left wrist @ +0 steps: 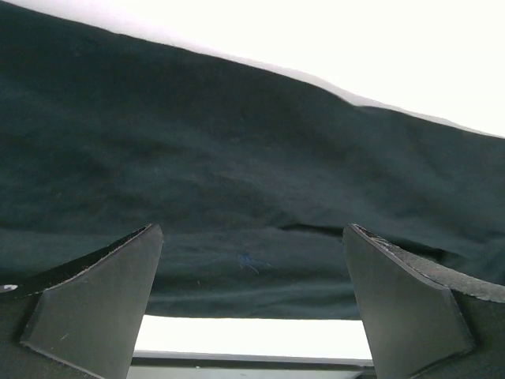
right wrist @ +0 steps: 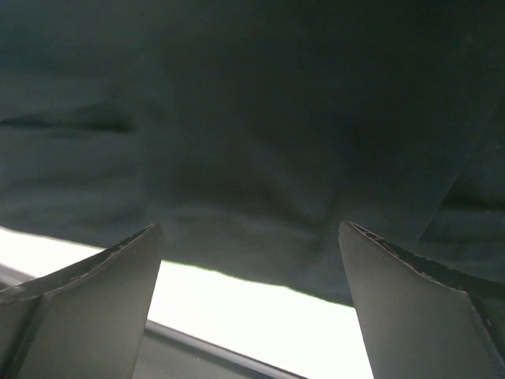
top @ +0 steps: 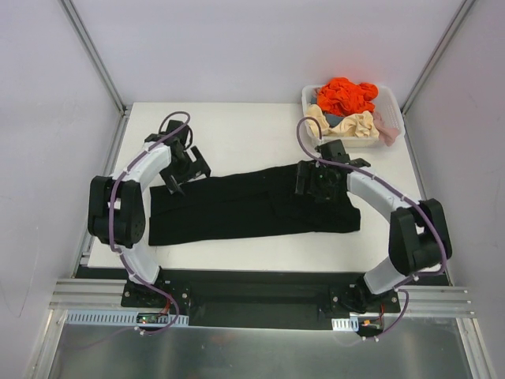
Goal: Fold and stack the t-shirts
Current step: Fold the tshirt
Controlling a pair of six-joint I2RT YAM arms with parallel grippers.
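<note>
Top external view: the black t-shirt [top: 252, 207] lies flat as a long band across the middle of the white table [top: 252, 134], running from the left arm to the right arm. The left gripper [top: 183, 170] sits at the shirt's far left corner. The right gripper [top: 316, 180] sits over the far edge near the shirt's right end.

Left wrist view: the left gripper [left wrist: 252, 237] has its fingers [left wrist: 102, 300] spread wide with nothing held between them, and black fabric fills the gap below.

Right wrist view: the right gripper [right wrist: 251, 233] is likewise spread wide and holds nothing, with dark cloth beneath it.

A white bin [top: 359, 143] at the far right corner holds an orange garment [top: 346, 95] and a beige garment [top: 355, 124].
</note>
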